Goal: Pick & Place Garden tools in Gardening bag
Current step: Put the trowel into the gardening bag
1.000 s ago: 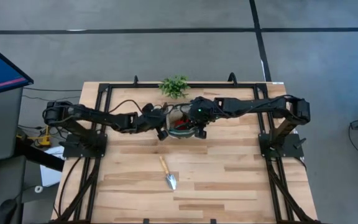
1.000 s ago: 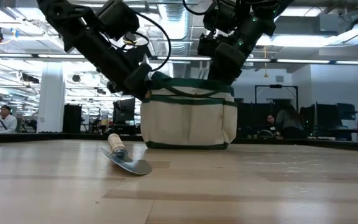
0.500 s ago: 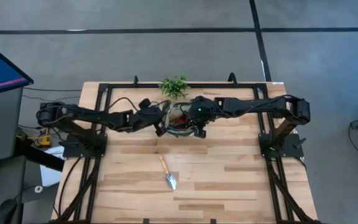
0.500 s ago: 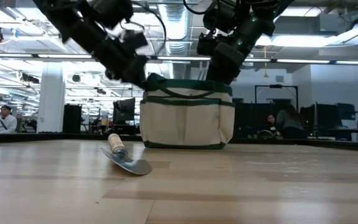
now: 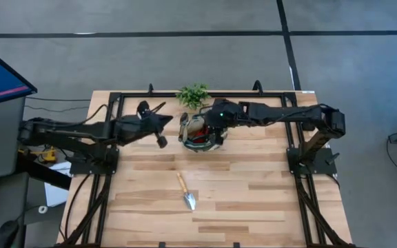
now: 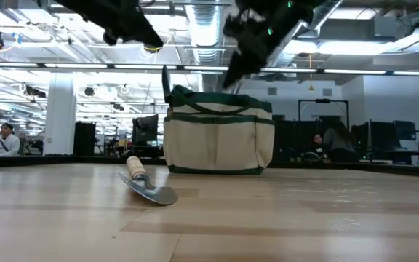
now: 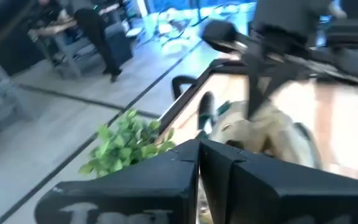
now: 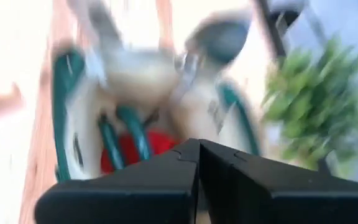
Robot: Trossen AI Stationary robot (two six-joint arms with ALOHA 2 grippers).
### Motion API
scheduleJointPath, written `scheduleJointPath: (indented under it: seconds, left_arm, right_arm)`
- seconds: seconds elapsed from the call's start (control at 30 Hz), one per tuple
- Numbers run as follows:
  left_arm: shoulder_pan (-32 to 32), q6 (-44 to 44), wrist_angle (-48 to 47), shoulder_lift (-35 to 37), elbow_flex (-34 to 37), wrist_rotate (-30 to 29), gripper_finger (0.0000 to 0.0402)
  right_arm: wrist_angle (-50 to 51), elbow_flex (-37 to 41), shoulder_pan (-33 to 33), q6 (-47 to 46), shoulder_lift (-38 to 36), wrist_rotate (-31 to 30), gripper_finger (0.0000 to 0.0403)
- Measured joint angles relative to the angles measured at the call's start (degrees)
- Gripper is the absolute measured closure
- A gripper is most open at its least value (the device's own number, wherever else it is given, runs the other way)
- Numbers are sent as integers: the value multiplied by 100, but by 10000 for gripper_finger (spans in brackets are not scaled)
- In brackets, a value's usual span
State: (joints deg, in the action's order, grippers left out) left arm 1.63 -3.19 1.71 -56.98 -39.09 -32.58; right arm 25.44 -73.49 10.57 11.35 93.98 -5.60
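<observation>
From the high view I see the gardening bag (image 5: 200,133) standing at the far middle of the bench (image 5: 253,200), just in front of the leafy green plant (image 5: 193,95). Inside its mouth something red shows. The left gripper (image 5: 161,131) is just beside the bag on its left side, not touching it, and its jaws are together with nothing between them. The right gripper (image 5: 211,131) is above the bag's mouth, jaws also together and empty. 1 trowel (image 5: 185,191) with a wooden handle lies alone on the near part of the bench, well apart from the bag.

In the low view the bag (image 6: 219,137) stands upright, and the trowel (image 6: 145,184) lies in front of it to the left, blade toward the camera. Both arms are up above the bag.

In the left wrist view I see the plant (image 7: 127,144) and the bag (image 7: 272,127) beyond the closed fingers.

The right wrist view is blurred; it looks down into the bag (image 8: 73,130), where a red item (image 8: 129,149) lies.
</observation>
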Motion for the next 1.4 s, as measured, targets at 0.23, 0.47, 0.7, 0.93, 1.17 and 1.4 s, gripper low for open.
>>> scheduleJointPath:
  seconds: [0.23,0.47,0.7,0.93,1.17,1.4]
  left_arm:
    - [-928,-82,-769,407,1,43,399]
    - [-1813,106,-971,417,153,1180,399]
    - [-2508,217,-923,412,640,1782,399]
    - [-2967,728,3,358,1243,2042,399]
    - [-3251,860,926,11,1623,2040,399]
    - [-3327,862,977,-369,1646,2037,399]
  right_arm:
    - [-39,-357,-494,-107,-375,-30,403]
    - [-76,-351,-1518,-896,-400,-43,403]
    - [-595,-351,-2547,-1582,-196,-729,403]
    - [-1017,-348,-3045,-2130,166,-955,403]
    - [-1531,-359,-3153,-2672,835,-999,403]
    - [-1860,-344,-3188,-3349,1397,-905,403]
